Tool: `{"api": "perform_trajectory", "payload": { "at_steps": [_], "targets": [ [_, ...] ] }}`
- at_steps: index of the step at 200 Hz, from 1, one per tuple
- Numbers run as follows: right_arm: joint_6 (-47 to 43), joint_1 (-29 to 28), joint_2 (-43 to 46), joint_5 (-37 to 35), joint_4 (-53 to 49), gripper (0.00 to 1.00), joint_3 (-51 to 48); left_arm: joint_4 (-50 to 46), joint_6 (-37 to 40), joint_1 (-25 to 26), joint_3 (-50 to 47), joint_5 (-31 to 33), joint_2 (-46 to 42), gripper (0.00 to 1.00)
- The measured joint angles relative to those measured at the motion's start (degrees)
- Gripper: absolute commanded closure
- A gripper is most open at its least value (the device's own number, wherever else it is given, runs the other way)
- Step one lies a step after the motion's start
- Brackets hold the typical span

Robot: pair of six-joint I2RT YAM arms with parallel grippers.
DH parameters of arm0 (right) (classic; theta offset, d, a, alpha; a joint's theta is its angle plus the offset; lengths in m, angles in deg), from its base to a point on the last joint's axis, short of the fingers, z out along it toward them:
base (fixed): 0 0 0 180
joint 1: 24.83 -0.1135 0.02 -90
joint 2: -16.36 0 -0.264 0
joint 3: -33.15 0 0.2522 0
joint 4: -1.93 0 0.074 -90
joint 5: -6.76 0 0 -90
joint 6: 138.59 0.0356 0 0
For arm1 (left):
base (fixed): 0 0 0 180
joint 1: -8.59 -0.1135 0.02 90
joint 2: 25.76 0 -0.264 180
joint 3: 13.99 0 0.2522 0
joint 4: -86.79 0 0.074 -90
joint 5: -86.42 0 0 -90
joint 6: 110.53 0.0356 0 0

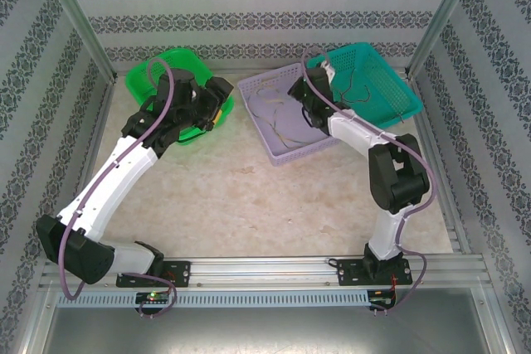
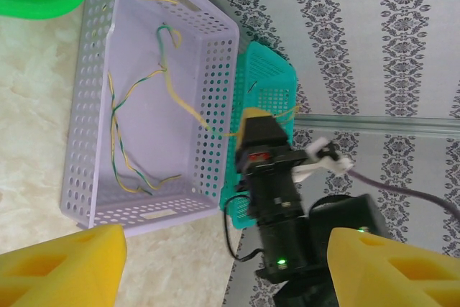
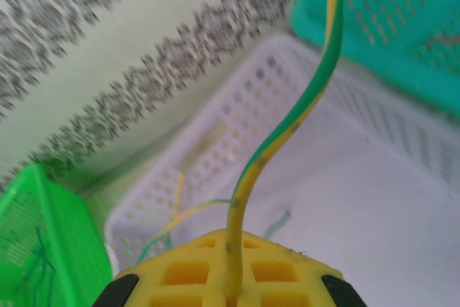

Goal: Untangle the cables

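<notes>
Cables [image 2: 113, 131] lay tangled inside the lavender basket [image 2: 79, 177], at whose rim the right pincer [image 3: 230, 278] pinched a yellow-green strand [image 3: 287, 129], while the left pincer [image 2: 226, 267] hung spread beside it.

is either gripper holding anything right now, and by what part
The right gripper pinches a thin yellow-and-green striped cable; where along its length cannot be told. The left gripper is open, holding nothing.
</notes>
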Motion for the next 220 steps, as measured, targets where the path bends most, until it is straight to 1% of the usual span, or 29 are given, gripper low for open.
{"api": "perform_trajectory", "payload": {
  "at_steps": [17, 39, 51, 73, 106, 134, 148, 160, 178, 186, 201, 220],
  "targets": [
    [1.57, -0.70, 0.22, 0.26, -1.33, 0.84, -2.78, 0.22, 0.00, 0.00, -0.28, -0.15, 0.00, 0.26],
    [4.81, -0.96, 0.92, 1.81, -6.21, 0.75, -4.63, 0.52, 0.00, 0.00, -0.33, -0.61, 0.00, 0.26],
    [6.29, -0.57, 0.98, 4.04, -9.14, 0.73, -4.50, 0.94, 0.00, 0.00, -0.33, -1.05, 0.02, 0.26],
    [8.48, 0.52, 0.98, 8.37, -16.20, 0.73, -2.97, 1.25, 0.00, 0.02, -0.33, -1.40, 0.13, 0.27],
    [8.66, 0.83, 0.52, 11.34, -26.16, 0.73, 3.43, 1.64, -0.02, 0.02, -0.33, -1.73, 0.74, 0.27],
    [7.39, 0.04, -1.33, 12.66, -31.47, 0.84, 8.96, 2.40, -0.04, 0.09, -0.37, -1.73, 0.90, 0.26],
    [6.54, -0.39, -2.51, 13.29, -33.62, 0.84, 10.16, 2.69, -0.02, 0.33, -0.37, -1.70, 0.90, 0.26],
    [5.35, -0.76, -3.63, 13.42, -35.65, 0.79, 11.10, 2.69, -0.02, 0.57, -0.37, -1.70, 0.90, 0.27],
    [3.13, -1.11, -4.83, 13.16, -38.93, 0.62, 12.74, 2.69, -0.04, 0.68, -0.37, -1.70, 0.87, 0.27],
    [2.38, -1.11, -4.81, 12.76, -39.95, 0.56, 13.07, 2.69, -0.02, 0.68, -0.37, -1.68, 0.87, 0.26],
    [0.72, -0.98, -4.59, 11.93, -41.66, 0.50, 13.99, 2.69, -0.02, 0.68, -0.37, -1.70, 0.87, 0.26],
    [-0.68, 0.04, -4.07, 11.47, -43.34, 0.47, 14.80, 2.67, 0.02, 0.68, -0.42, -1.70, 0.83, 0.25]
  ]
}}
